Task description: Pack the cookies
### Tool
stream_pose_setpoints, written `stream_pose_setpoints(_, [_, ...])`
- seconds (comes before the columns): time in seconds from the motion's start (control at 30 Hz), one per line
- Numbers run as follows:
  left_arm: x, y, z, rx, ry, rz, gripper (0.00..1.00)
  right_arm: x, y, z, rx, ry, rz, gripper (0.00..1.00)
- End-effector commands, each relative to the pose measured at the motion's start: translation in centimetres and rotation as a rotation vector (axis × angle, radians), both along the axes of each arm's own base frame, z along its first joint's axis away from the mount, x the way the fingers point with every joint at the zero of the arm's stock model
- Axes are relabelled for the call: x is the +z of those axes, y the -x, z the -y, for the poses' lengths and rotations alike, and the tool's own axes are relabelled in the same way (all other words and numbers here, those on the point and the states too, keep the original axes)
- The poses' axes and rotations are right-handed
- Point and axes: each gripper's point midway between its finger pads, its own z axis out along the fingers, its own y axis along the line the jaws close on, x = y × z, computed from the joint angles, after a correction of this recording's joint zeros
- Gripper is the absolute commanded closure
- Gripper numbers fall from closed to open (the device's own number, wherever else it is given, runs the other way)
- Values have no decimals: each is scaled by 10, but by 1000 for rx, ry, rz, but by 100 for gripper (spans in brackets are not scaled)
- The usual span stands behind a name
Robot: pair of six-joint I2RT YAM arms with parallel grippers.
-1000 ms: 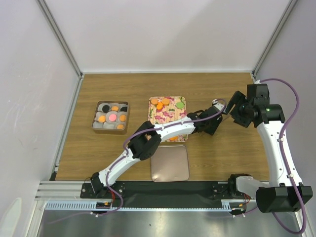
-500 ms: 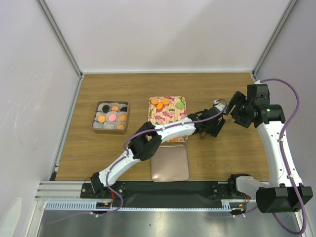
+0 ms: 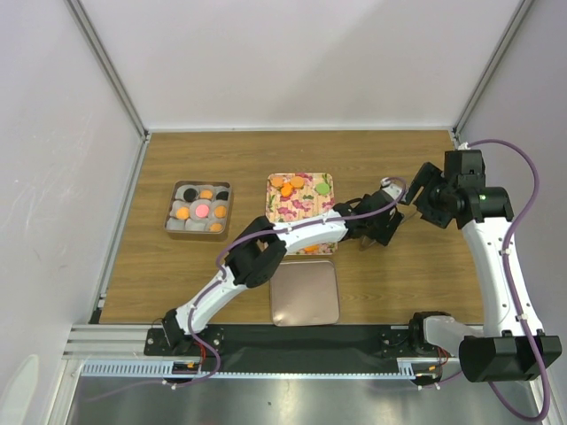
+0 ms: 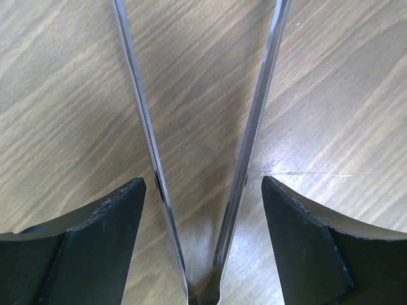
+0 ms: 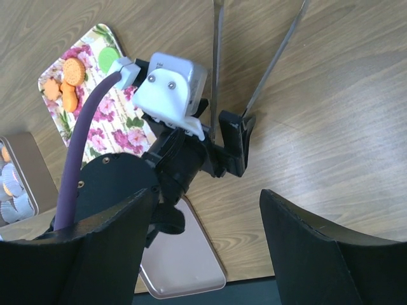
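Observation:
Several cookies, orange and one green, lie at the far end of the floral tray. More cookies sit in paper cups in the metal tin at the left. My left gripper reaches right of the tray, low over the table. Its jaws stand open on either side of the metal tongs, apart from both blades. The tongs lie on the wood. My right gripper hovers open just above and to the right, holding nothing.
A plain square metal lid lies on the table near the arms' bases, below the tray. Grey walls close in the table at the left, far and right sides. The left arm stretches across the tray's near end.
My left gripper's jaws have spread wider and let go of the tongs. Its elbow has shifted slightly left. The right arm has stayed in place.

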Motion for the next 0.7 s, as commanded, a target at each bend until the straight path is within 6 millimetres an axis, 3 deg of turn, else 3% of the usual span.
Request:
stream_pose_setpoints(0.0, [63, -5, 7, -26, 116, 60, 20, 25, -6, 3, -5, 5, 81, 25])
stream_pose_setpoints(0.67, [94, -14, -26, 2, 166, 49, 20, 38, -9, 6, -6, 15, 112, 25])
